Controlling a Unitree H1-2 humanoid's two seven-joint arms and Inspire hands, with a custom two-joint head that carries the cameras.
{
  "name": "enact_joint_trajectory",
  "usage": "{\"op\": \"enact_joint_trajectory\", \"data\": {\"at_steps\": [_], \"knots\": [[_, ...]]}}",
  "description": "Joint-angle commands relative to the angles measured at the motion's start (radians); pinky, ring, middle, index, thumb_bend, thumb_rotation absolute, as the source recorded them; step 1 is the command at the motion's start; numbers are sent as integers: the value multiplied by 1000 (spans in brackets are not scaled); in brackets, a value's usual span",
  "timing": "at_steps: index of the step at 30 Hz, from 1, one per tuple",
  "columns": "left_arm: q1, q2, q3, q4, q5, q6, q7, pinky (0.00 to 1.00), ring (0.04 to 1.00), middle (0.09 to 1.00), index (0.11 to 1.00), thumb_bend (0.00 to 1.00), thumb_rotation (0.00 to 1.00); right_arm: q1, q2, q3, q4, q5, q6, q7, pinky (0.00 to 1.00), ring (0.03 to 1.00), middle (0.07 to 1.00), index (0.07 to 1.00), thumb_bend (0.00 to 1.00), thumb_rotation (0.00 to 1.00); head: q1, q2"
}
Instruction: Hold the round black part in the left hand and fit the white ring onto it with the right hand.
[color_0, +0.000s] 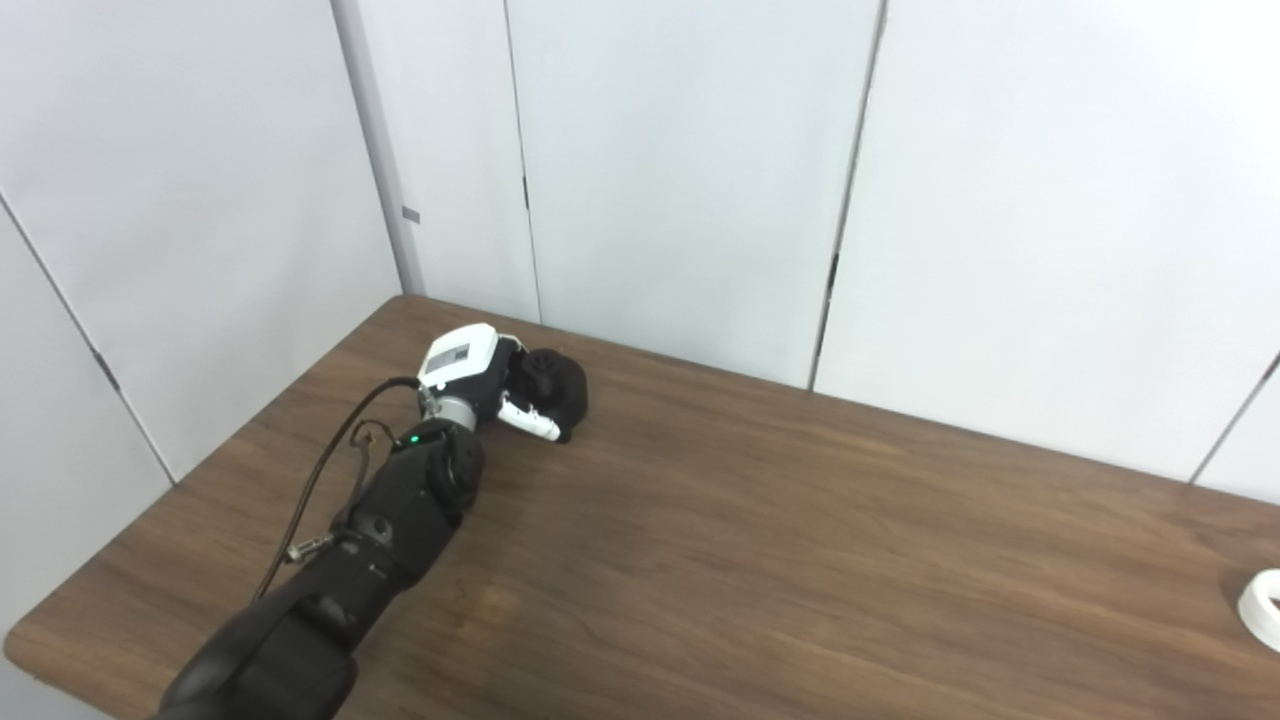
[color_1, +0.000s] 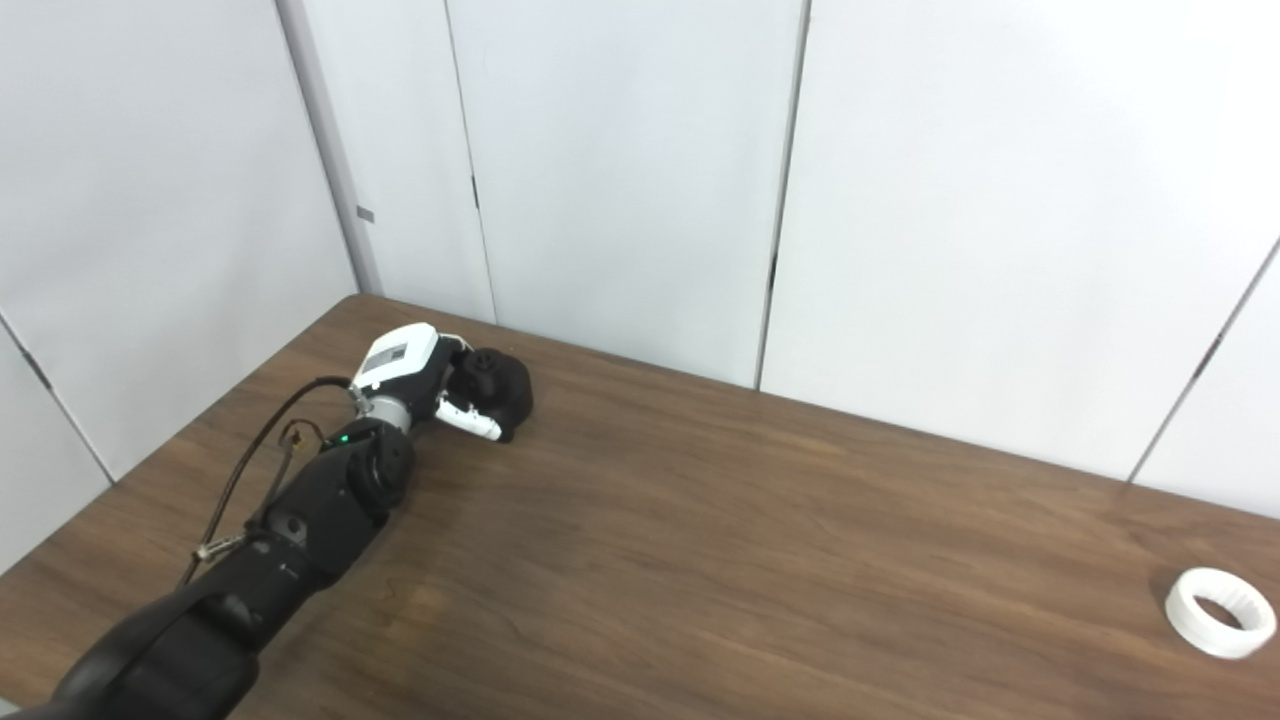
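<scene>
The round black part sits on the wooden table near its far left corner. My left hand reaches out to it, with its fingers wrapped around the part's near and left sides. In the right eye view the same part and left hand appear. Far off at the table's right side lies the white ring, flat and alone; its edge just shows in the left eye view. My right hand is out of sight.
White wall panels close off the table's far and left sides. A black cable loops along my left forearm. Bare wood stretches between the part and the ring.
</scene>
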Motion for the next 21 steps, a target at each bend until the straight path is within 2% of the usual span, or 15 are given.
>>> {"op": "enact_joint_trajectory", "data": {"at_steps": [1,4,8,13,15,18,21], "knots": [[-23,19,2,-27,7,-9,9,935,878,765,480,524,52,-16,-7,0,-39,-2,-28,-3,657,827,835,819,522,1000,-5,3],[-8,21,4,-54,3,-4,-7,918,879,768,480,524,52,-16,-5,3,-40,-6,-29,-4,662,829,838,829,527,1000,-22,8],[25,25,17,-122,-12,-1,-28,910,880,766,480,525,53,-15,2,8,-51,-13,-11,-12,729,860,855,852,540,1000,-49,19],[81,32,39,-259,-34,3,-80,907,878,766,481,524,51,-13,13,21,-77,-31,12,-24,840,906,885,880,577,1000,-104,39],[98,34,35,-306,-29,2,-99,911,877,764,481,524,52,-13,18,27,-83,-44,12,-31,922,925,895,892,599,1000,-127,47],[126,43,19,-400,-18,13,-165,869,868,757,481,524,52,-13,26,43,-98,-66,22,-42,989,955,912,920,606,1000,-178,64],[154,46,2,-508,-16,31,-250,875,878,764,482,523,50,-15,34,62,-127,-74,50,-52,999,989,941,947,638,1000,-230,83]]}}
